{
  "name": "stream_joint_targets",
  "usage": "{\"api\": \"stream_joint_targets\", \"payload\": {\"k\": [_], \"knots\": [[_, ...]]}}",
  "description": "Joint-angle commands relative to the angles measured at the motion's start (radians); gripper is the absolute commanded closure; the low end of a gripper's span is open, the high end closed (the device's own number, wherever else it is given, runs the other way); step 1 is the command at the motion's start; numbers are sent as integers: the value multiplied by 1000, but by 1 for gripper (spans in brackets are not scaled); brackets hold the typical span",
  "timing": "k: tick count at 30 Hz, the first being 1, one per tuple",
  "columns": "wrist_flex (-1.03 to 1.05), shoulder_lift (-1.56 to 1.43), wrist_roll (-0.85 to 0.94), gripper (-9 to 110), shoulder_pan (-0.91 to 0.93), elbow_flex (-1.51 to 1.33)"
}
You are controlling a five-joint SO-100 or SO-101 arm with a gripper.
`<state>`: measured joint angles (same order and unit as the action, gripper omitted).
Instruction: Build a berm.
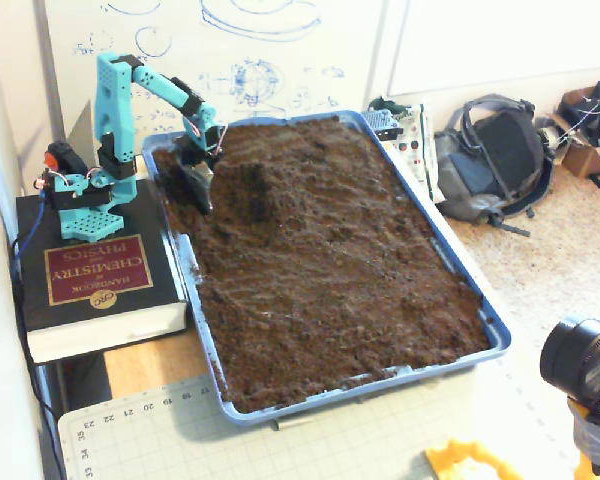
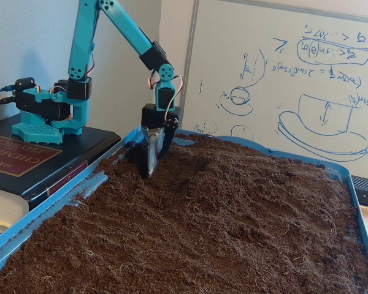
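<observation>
The hand (image 2: 149, 164), its blade-like fingers pinched together and gripping nothing, digs into the soil at the tray's (image 1: 485, 322) corner nearest the book (image 1: 98, 283). The berm (image 1: 252, 190) sits just beside it. Next, probably push more soil toward the mound.

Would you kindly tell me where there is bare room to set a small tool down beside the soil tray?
The whitish cutting mat in front of the tray is bare. The book carries the arm's base, and the pincer works the tray's far-left corner.
</observation>
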<state>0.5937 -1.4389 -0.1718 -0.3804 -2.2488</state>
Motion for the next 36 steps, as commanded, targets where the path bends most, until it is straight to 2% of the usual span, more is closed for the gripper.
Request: {"api": "stream_joint_targets", "payload": {"k": [1,8,16,36], "knots": [[-58,-18,-11,101,71,141],[-57,-18,-12,101,112,199],[-52,-26,-98,101,112,272],[-49,-78,-84,101,147,334]]}}
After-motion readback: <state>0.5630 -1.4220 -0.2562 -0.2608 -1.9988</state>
